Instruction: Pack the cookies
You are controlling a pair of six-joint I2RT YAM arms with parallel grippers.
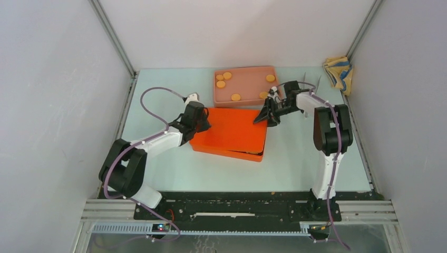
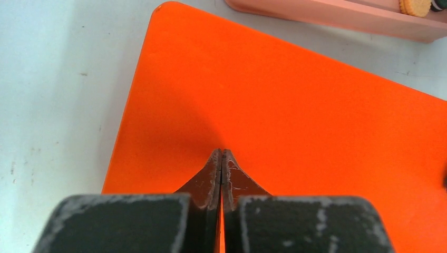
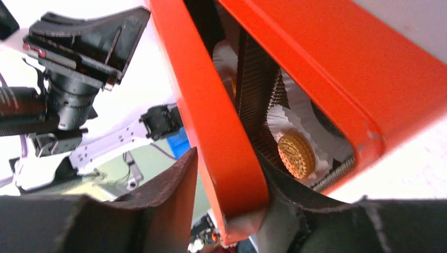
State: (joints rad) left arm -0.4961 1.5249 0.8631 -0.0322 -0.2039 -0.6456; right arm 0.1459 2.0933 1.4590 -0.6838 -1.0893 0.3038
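Observation:
An orange box with its lid (image 1: 229, 132) lies mid-table. My left gripper (image 1: 203, 123) is shut and empty, its tips resting on the lid's left part (image 2: 222, 153). My right gripper (image 1: 262, 118) is open around the lid's rim (image 3: 232, 174) at the far right corner. There the lid stands off the base. Through the gap I see an orange cookie (image 3: 296, 154) in a white paper cup inside the box. Several orange cookies (image 1: 227, 76) lie in the pink tray (image 1: 248, 84) behind the box. One of them shows in the left wrist view (image 2: 415, 6).
A yellow and blue cloth (image 1: 338, 73) lies at the back right corner. The pink tray's wall (image 2: 337, 13) runs just beyond the orange lid. White walls close in the table on three sides. The left arm (image 3: 79, 63) shows in the right wrist view.

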